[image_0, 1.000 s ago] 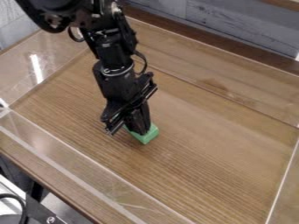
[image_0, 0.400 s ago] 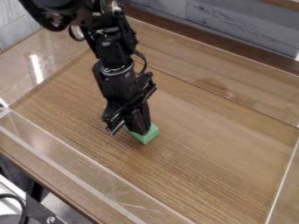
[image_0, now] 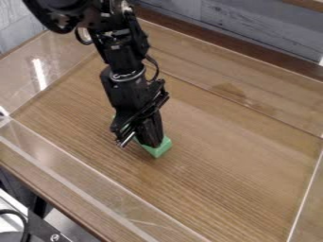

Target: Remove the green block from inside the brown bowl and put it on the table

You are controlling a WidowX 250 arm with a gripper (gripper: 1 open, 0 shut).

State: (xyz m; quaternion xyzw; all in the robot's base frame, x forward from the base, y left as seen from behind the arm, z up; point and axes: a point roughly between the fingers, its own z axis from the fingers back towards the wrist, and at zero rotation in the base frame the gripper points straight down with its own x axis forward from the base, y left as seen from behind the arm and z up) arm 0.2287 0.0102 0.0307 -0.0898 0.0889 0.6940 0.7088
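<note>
Lying under the end effector (image_0: pixel 143 135): green block (image_0: pixel 157 146).

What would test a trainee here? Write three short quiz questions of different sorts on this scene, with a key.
1. True or false: the green block lies on the table.
2. Multiple choice: the tool is (A) spread wide above the block, (B) shut on the block, (C) away from the block near the clear wall.
3. Fill in: no brown ____ is visible anywhere in the camera view.

Key: 1 true; 2 B; 3 bowl.
</note>
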